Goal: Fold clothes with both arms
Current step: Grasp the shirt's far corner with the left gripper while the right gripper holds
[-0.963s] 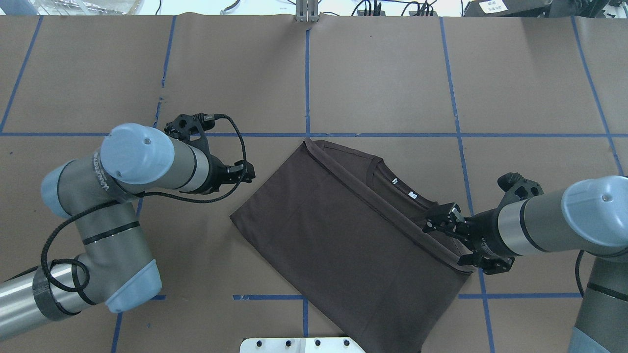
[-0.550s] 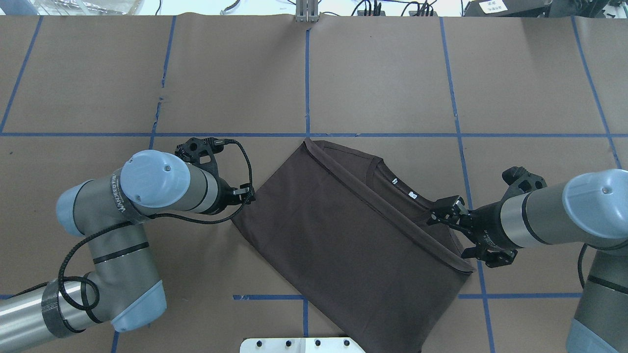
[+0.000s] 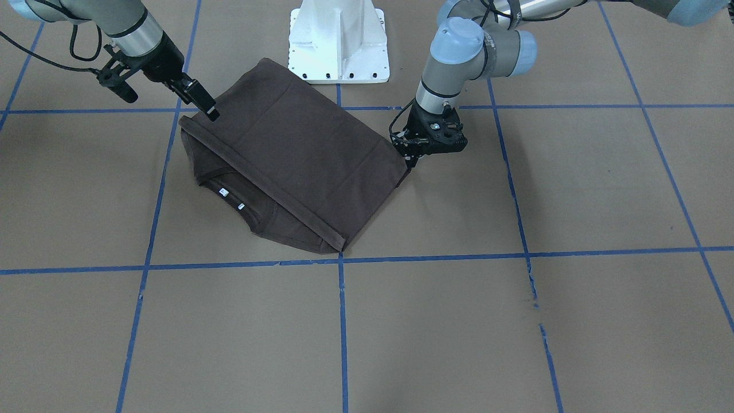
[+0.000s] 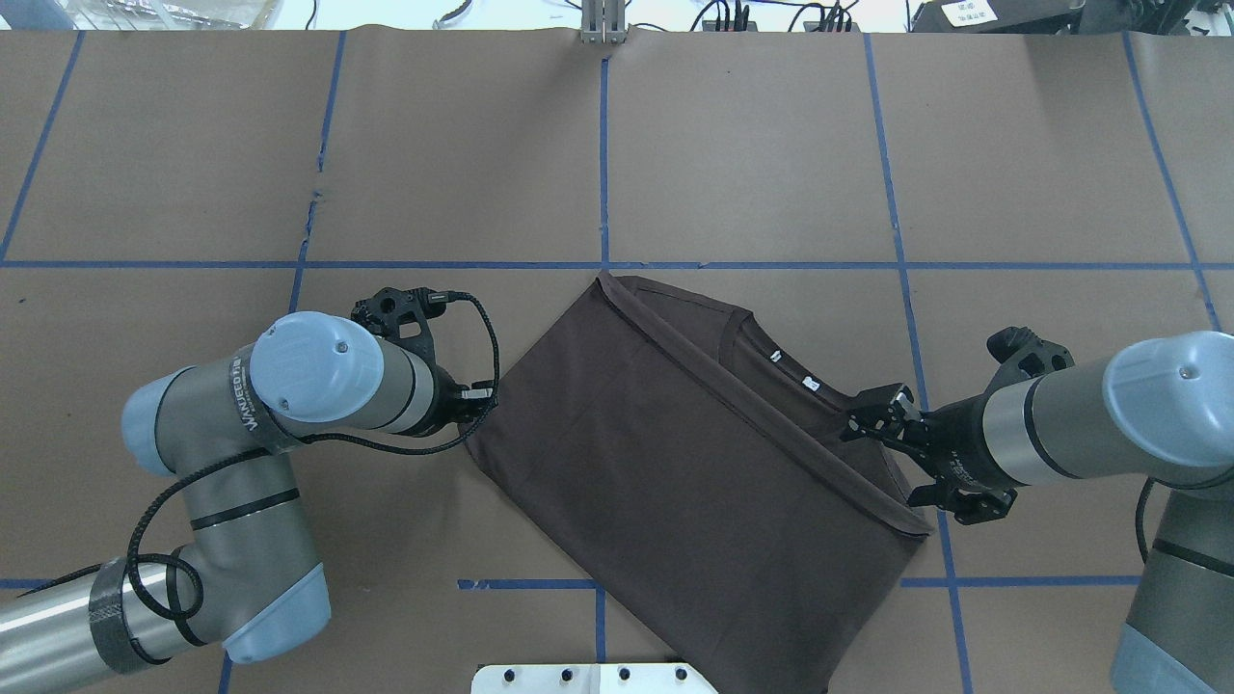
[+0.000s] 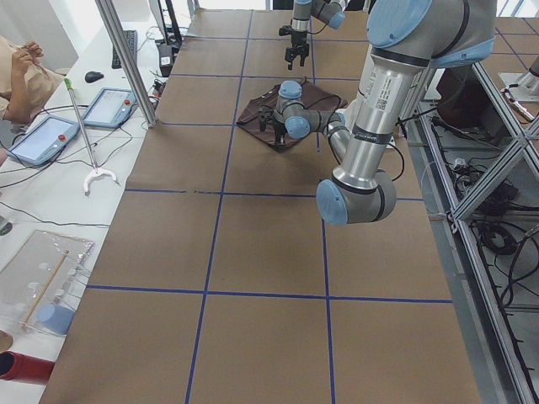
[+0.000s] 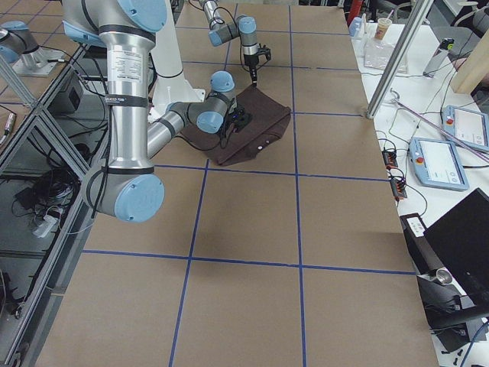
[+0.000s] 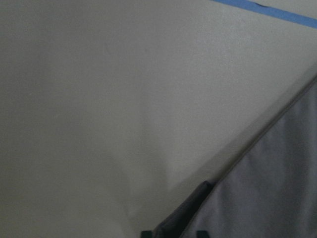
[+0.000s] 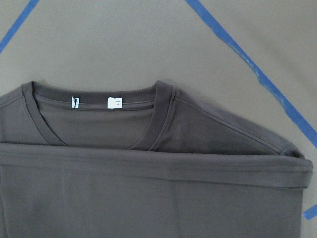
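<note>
Nearest the white base (image 4: 578, 678), the brown T-shirt (image 4: 675, 463) lies folded & skewed on the paper-covered table (image 4: 771, 145), with its near corner right by the base's edge. Midway out, the L gripper (image 3: 410, 160) sits low at the shirt's left corner. The R gripper (image 4: 875, 419) is at the right edge by the shoulder; its fingers are wide apart, but can't tell for the L gripper whether the fingers are apart or clamped. Farther out, the folded-over hem crosses just below the collar (image 8: 161, 114) w/ two white labels (image 4: 774, 356), and the far corner ends just short of a blue tape line (image 4: 771, 265).
</note>
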`<control>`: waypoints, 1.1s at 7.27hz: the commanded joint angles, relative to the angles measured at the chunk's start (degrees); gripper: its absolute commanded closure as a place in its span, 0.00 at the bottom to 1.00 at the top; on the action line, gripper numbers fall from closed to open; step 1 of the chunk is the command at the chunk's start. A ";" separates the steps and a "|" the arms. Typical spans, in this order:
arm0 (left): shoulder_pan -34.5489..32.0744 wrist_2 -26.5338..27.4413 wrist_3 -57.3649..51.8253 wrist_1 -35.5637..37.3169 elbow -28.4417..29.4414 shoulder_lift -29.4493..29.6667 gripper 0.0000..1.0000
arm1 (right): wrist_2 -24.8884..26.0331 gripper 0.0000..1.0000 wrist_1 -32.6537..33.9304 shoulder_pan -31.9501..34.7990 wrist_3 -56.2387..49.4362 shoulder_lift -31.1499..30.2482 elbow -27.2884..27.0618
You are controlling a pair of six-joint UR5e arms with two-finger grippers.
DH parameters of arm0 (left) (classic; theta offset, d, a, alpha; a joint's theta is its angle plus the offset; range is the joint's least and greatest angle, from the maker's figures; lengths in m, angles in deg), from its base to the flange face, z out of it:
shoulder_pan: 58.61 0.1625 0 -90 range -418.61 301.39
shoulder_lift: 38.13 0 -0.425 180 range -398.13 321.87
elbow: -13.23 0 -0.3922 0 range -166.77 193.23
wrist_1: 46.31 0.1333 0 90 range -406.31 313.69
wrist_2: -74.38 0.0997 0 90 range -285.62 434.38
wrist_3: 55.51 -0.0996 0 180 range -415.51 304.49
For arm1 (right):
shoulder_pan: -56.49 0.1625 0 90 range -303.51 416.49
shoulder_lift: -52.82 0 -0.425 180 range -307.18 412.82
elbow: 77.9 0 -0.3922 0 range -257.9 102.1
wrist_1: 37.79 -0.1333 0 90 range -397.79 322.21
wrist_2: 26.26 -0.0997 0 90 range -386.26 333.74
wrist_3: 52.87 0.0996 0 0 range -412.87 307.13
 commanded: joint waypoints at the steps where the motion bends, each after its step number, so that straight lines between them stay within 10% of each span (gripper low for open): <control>1: 0.06 -0.14 -0.48 -0.69 0.07 -2.50 1.00 | 0.06 0.00 0.00 -0.06 0.00 0.07 -0.08; 8: -3.60 -0.06 -4.84 -1.40 -2.30 -2.89 1.00 | -0.11 0.00 0.00 0.56 0.00 0.24 -0.35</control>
